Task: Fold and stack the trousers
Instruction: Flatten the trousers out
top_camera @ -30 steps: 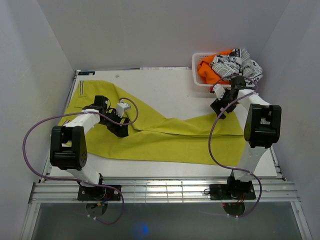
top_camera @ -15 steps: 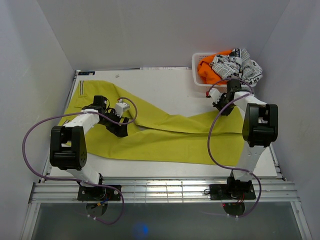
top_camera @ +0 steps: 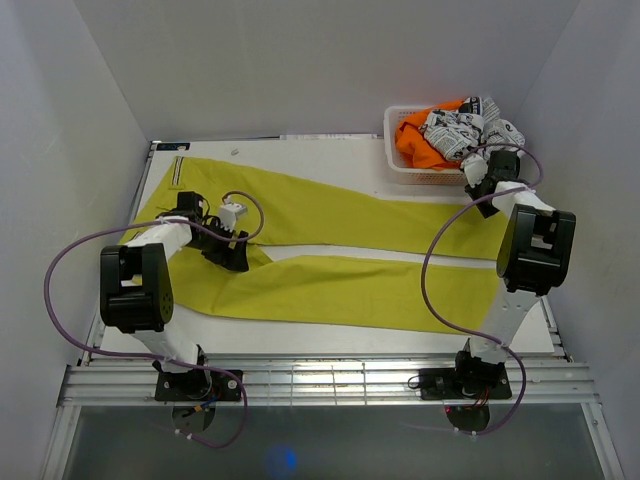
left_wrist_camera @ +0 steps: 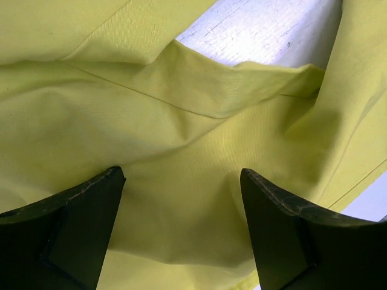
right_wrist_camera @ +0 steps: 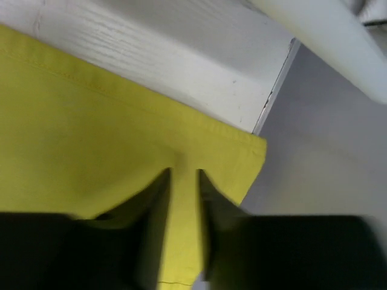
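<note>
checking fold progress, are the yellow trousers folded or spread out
Spread, not folded: the trousers lie flat with both legs stretched out side by side; right gripper hovers near one hem.

We record one white surface [top_camera: 330,160], bearing the trousers [top_camera: 330,290] laid flat, waistband left and both legs running right, and a white basket [top_camera: 415,177] at its far right corner.
</note>
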Tool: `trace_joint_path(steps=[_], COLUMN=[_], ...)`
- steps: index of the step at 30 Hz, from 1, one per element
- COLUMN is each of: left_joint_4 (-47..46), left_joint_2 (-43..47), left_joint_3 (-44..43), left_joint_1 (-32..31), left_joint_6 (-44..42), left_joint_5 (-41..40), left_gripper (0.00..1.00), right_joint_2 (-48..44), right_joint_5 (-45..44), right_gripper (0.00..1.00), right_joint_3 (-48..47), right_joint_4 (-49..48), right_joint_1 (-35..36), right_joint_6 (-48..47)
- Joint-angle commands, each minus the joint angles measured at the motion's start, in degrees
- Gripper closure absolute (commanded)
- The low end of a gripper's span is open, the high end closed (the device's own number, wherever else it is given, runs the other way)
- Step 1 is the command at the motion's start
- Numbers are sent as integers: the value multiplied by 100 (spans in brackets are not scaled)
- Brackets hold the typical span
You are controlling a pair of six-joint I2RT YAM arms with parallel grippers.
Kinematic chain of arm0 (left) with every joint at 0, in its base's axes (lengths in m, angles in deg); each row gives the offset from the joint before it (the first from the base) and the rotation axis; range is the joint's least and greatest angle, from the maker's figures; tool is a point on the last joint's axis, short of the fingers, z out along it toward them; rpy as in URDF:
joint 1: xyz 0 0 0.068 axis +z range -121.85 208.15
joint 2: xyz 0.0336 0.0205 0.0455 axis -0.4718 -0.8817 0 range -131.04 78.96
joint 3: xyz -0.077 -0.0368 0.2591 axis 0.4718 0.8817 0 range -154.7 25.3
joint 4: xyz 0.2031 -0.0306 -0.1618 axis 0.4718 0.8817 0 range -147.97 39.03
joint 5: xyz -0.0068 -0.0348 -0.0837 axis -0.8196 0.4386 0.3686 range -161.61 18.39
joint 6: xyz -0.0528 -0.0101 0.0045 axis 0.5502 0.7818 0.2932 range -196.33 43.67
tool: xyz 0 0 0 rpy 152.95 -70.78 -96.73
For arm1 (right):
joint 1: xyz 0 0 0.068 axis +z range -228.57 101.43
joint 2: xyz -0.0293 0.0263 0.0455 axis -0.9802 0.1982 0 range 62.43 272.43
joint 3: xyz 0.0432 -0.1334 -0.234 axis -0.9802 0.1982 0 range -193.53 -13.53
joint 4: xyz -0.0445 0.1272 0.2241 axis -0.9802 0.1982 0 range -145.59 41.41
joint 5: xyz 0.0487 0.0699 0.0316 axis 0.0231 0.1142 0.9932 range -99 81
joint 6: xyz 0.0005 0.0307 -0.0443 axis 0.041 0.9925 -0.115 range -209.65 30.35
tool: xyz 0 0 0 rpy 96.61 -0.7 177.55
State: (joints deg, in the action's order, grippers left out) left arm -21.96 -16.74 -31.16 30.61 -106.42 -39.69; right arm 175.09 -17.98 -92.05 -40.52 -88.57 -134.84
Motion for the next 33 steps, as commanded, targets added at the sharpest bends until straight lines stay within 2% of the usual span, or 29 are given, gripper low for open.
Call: trace_joint_path(steps=[1,4,5,6,7,9,11,12,15,16,20,23,25,26,28,33], left_joint_4=[99,318,423,477,590,688,706,697,627,635,539,276,109,82,64,117], left_joint_2=[60,236,280,367,394,447,438,412,88,-157,-641,-853,-967,-1081,-1143,-907], left_joint_3=[-276,-583,-663,-742,-908,-1067,-1243,-1296,-1533,-1612,-1877,-1728,-1491,-1429,-1210,-516], left_joint_1=[62,123,132,202,246,360,544,597,904,992,1292,1406,1459,1546,1652,1898], left_joint_6=[143,344,389,442,521,600,688,706,645,636,443,188,21,-6,-102,-331], left_joint_5=[-29,147,182,200,235,174,87,-97,-431,-563,-915,-1371,-1653,-1811,-1874,-1988], left_gripper=[10,9,8,7,2,2,2,2,2,2,2,2,2,3,5,11], right_joint_2=[-244,-709,-841,-1086,-1193,-1404,-1553,-1606,-1861,-1914,-1941,-1731,-1660,-1608,-1528,-983], right_joint_5=[-193,394,622,1156,1344,1818,1916,1943,1821,1768,1408,934,118,-477,-859,-1300], right_gripper=[57,26,25,25,26,29,34,35,39,40,42,44,45,45,46,46], right_joint_3=[-409,-568,-603,-690,-708,-630,-385,26,783,1282,2199,2648,2981,3357,3562,3125], right_joint_4=[240,1101,1408,2211,2559,3706,4204,4336,4294,4041,3374,2846,2476,2039,1676,1455], right_joint_1=[24,-19,-20,-11,-2,77,217,279,630,744,1412,1483,1466,1414,1212,70], right_joint_6=[405,327,231,-22,-95,-393,-622,-666,-728,-676,-325,-262,-455,-699,-912,-1360])
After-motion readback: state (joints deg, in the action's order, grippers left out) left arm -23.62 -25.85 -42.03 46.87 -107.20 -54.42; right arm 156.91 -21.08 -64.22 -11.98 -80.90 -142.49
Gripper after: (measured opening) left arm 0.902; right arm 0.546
